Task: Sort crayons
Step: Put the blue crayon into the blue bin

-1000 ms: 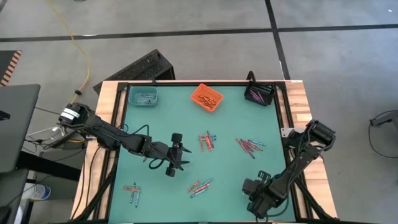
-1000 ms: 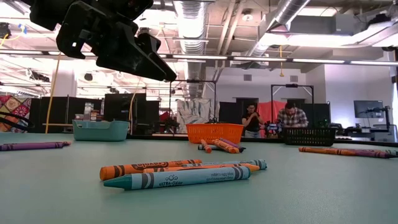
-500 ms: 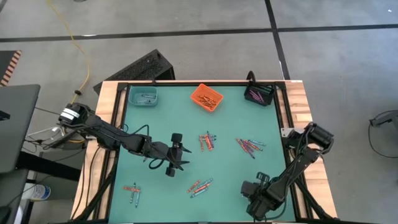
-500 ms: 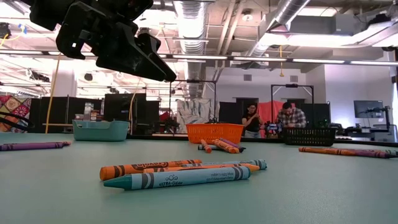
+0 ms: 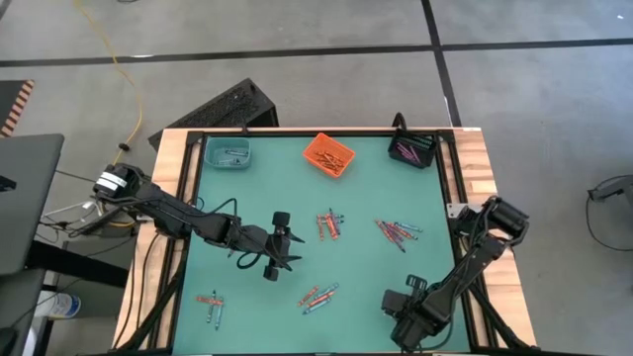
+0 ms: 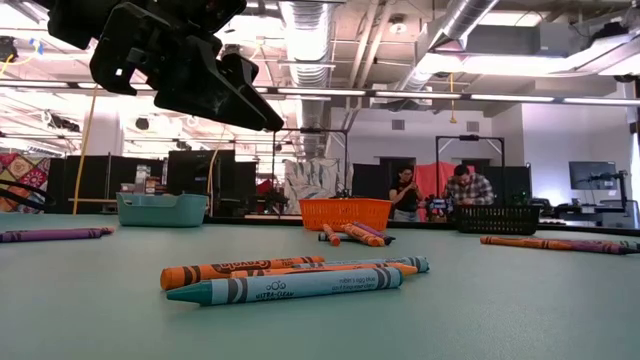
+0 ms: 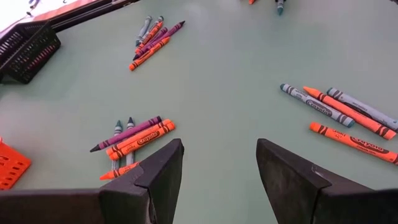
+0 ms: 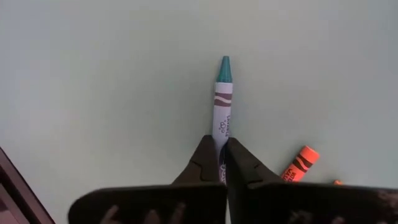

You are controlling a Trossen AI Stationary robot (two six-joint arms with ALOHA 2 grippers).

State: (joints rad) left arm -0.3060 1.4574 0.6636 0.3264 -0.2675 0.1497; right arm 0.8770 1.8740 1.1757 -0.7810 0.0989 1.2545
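At the right gripper's (image 8: 221, 163) shut, empty fingers (image 8: 202, 163): teal-tipped crayon (image 8: 222, 106), lying on the table, tip poking straight out ahead over the green table (image 5: 257, 188). Orange crayon (image 8: 297, 163) just beside that gripper. Left gripper (image 7: 219, 163) half open, holding nothing, hovering mid-table. Ahead of it, small orange/purple/blue cluster (image 7: 134, 138); off to one side, an orange and blue-grey row (image 7: 341, 113); farther out, another pile (image 7: 152, 38) near the black bin (image 7: 25, 53).
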